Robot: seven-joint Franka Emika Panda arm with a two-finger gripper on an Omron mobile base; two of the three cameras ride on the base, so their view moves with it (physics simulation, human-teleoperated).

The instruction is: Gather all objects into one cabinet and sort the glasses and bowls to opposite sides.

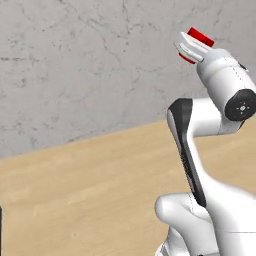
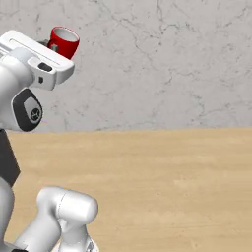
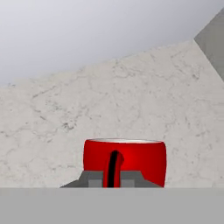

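The jaws are pinching the handle of the red cup (image 3: pixel 131 159), one dark finger (image 3: pixel 113 168) lying on each side of it, so the gripper (image 2: pixel 53 46) is clamped on the cup's handle, not wrapped around its whole body. The cup is riding high in the air, tilted with its open mouth angled upward, well above the wooden floor (image 2: pixel 172 182) and in front of the grey marbled wall (image 2: pixel 162 64); in the left base view it is peeking out as a red edge beyond the white hand. The white arm (image 1: pixel 190 150) is folding up from the base with the wrist raised. Judging by its rounded mug shape with a handle and smooth, glossy surface, the cup is probably light and rigid, yet slippery, and a pinch on the handle is letting it swing or rotate if the arm is jerking. A hold on the wall, or across the full body, would likely be steadier. The cabinet is not yet being reached, so the carrying step appears to be under way.
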